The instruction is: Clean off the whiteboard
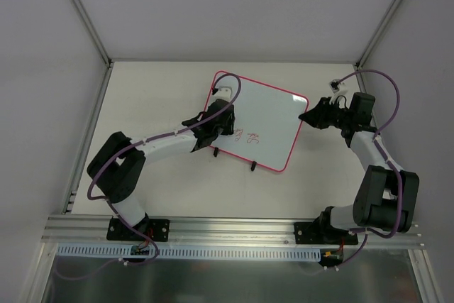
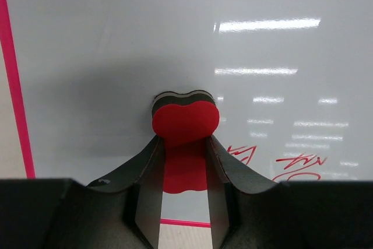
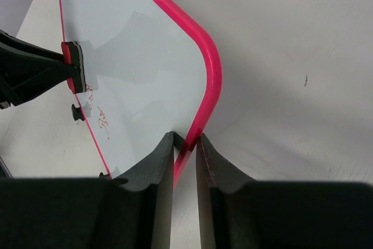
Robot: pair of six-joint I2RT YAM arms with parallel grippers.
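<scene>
The whiteboard (image 1: 273, 115) lies tilted on the table, with a pink-red frame, two black feet along its near edge and red handwritten marks (image 1: 247, 136) near that edge. My left gripper (image 1: 227, 118) is over the board's left part, shut on a red bone-shaped eraser (image 2: 185, 122) that presses against the white surface (image 2: 175, 39). The red marks (image 2: 297, 164) sit just right of the eraser. My right gripper (image 1: 306, 116) is shut on the board's right frame edge (image 3: 201, 109); the right wrist view shows the eraser (image 3: 73, 67) across the board (image 3: 134, 56).
Grey enclosure walls with aluminium posts (image 1: 85, 12) surround the white table (image 1: 156, 97). The arm bases are bolted to a metal rail (image 1: 234, 228) at the near edge.
</scene>
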